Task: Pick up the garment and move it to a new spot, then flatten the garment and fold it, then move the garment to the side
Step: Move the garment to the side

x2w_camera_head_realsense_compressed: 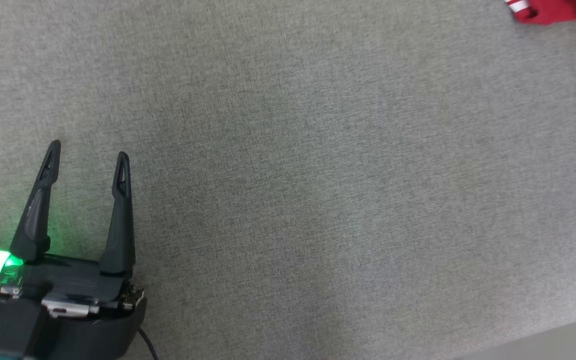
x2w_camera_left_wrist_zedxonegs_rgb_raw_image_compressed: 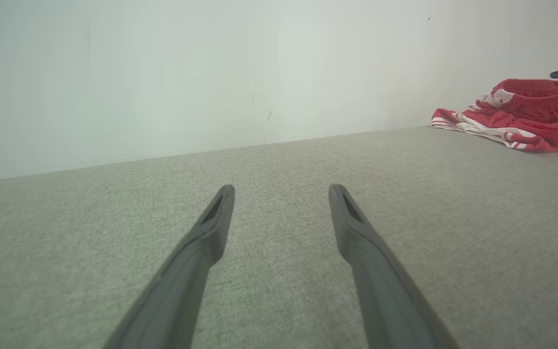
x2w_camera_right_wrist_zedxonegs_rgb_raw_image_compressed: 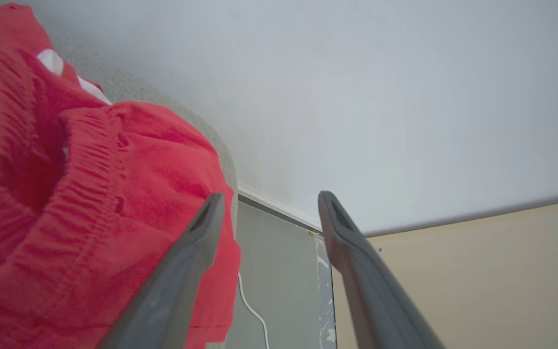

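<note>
Loosely bunched red garment (x2w_camera_left_wrist_zedxonegs_rgb_raw_image_compressed: 516,114), grey surface (x2w_camera_head_realsense_compressed: 318,200), left gripper (x2w_camera_head_realsense_compressed: 89,148) jaws apart.

I take this for a plain indoor test room, a robotics lab sort of place. I work over a wide tabletop (x2w_camera_head_realsense_compressed: 318,175) covered in grey woven fabric, set against a flat white wall (x2w_camera_left_wrist_zedxonegs_rgb_raw_image_compressed: 162,72). Past its edge I see grey floor (x2w_camera_right_wrist_zedxonegs_rgb_raw_image_compressed: 284,261), a loose white cable (x2w_camera_right_wrist_zedxonegs_rgb_raw_image_compressed: 252,310) and a beige surface (x2w_camera_right_wrist_zedxonegs_rgb_raw_image_compressed: 477,281) with chipped paint at the seam.
</note>
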